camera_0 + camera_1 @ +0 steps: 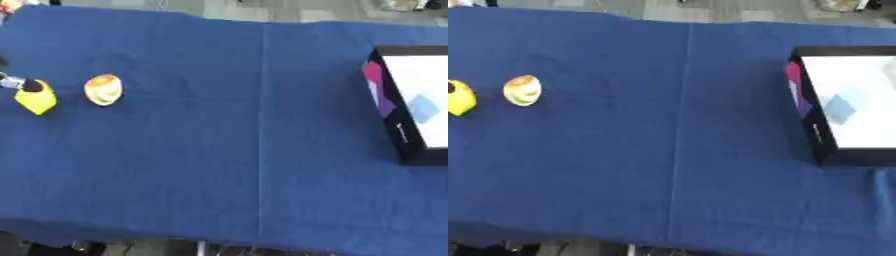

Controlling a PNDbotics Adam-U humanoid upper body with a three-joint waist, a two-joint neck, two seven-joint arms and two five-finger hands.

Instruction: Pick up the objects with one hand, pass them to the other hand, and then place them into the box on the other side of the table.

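Two objects left, box (814, 131) right — hand (12, 82) (both eyes)

We see a table draped in a blue cloth (219, 150), a crease running down its middle. A black box (820, 135) with a white inside lies at its right edge. Well to the box's left lie a round orange-and-cream object (103, 89) and, just beyond it, a yellow object (37, 101).

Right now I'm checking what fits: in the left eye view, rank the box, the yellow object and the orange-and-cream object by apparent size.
1. Box, by far the largest.
2. Yellow object and orange-and-cream object: they look alike, too close to rank.
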